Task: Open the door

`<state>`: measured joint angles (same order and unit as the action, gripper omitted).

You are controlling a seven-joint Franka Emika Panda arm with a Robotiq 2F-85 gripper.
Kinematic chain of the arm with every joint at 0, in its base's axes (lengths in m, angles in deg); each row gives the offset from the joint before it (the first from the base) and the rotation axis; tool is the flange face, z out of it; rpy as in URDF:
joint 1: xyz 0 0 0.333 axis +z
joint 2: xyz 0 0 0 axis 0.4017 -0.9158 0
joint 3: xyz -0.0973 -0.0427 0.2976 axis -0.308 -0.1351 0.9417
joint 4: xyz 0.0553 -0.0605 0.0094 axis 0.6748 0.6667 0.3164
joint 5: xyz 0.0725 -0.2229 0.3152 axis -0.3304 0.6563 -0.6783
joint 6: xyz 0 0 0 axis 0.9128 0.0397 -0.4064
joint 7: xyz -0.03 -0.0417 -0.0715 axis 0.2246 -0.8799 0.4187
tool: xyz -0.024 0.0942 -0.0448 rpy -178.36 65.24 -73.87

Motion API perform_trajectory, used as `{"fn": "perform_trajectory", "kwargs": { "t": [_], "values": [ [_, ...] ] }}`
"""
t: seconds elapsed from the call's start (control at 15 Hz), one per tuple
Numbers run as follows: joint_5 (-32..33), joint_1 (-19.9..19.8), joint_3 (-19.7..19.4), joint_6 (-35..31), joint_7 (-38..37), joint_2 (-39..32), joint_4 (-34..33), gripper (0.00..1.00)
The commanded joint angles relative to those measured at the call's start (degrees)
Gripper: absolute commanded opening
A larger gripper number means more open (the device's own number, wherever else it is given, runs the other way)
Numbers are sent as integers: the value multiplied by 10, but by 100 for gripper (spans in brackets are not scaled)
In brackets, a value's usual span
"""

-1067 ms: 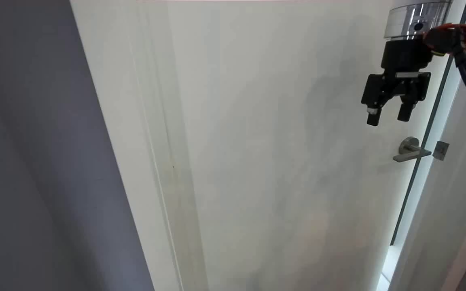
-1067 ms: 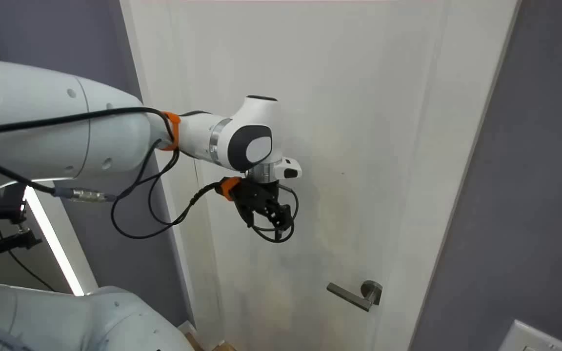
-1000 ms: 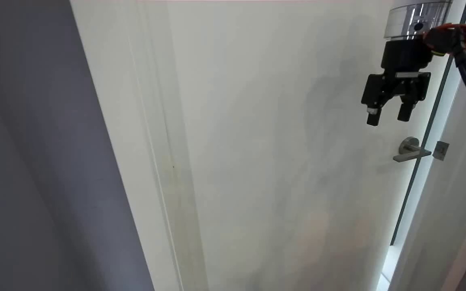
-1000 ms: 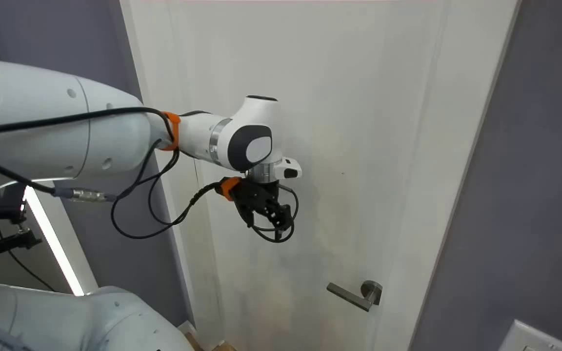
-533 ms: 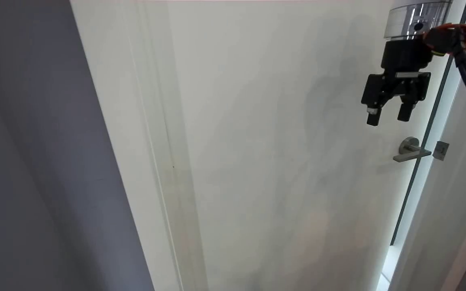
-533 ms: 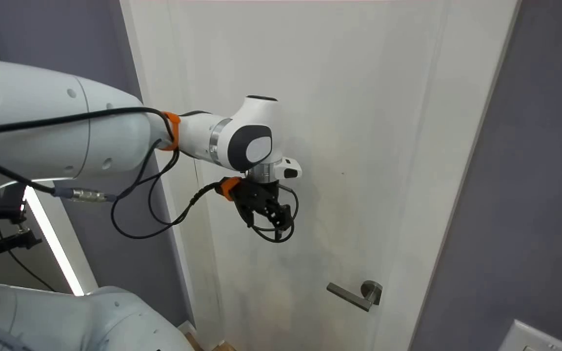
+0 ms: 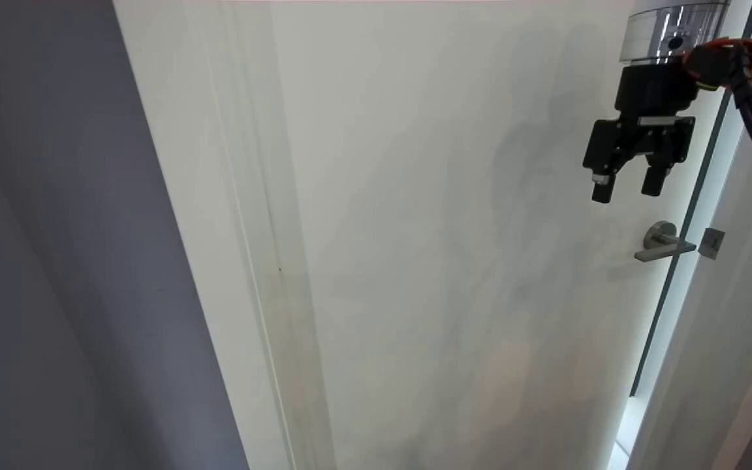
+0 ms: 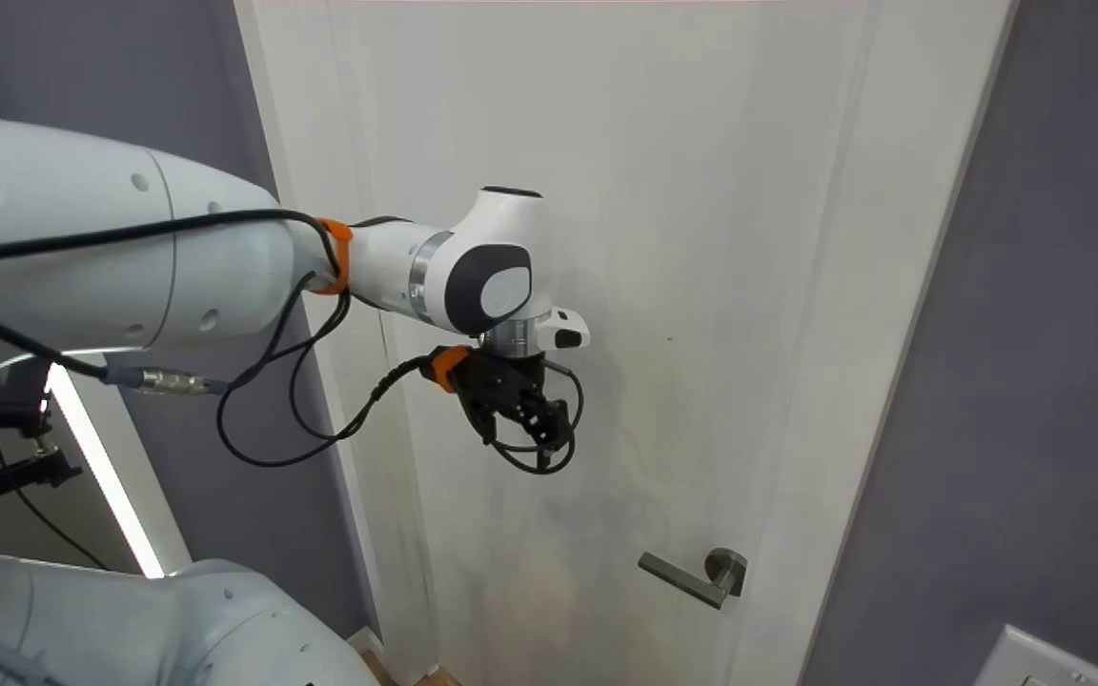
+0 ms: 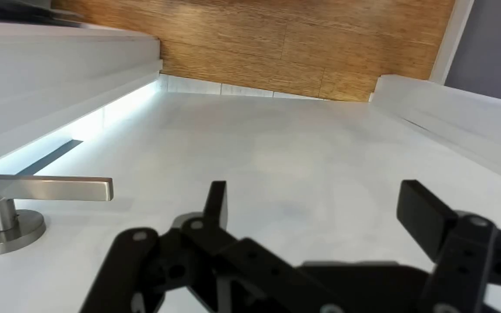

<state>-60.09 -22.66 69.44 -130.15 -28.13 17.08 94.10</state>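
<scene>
a tall, flat white door is seen slightly ajar behind the black two-fingered gripper. its fingers are spread wide with nothing held; below the gripper, a silver metal lever handle is mounted on the door.

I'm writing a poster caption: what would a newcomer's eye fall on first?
Probably the big white arm across an exterior view's left half, its black tool open before the white door. Next, the silver handle at the wrist view's left, and the bright strip of light along the door's edge.
</scene>
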Motion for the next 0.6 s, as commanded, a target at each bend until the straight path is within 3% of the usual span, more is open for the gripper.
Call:
{"fn": "perform_trajectory", "kwargs": {
  "t": [0.0, 0.2, 0.53],
  "values": [
    [-2, -4, 3, 1, 2, 0, -1, 100],
    [-2, -4, 3, 1, 2, 0, -1, 100],
    [-6, -44, -15, -24, -50, -40, 29, 100]
  ]
}}
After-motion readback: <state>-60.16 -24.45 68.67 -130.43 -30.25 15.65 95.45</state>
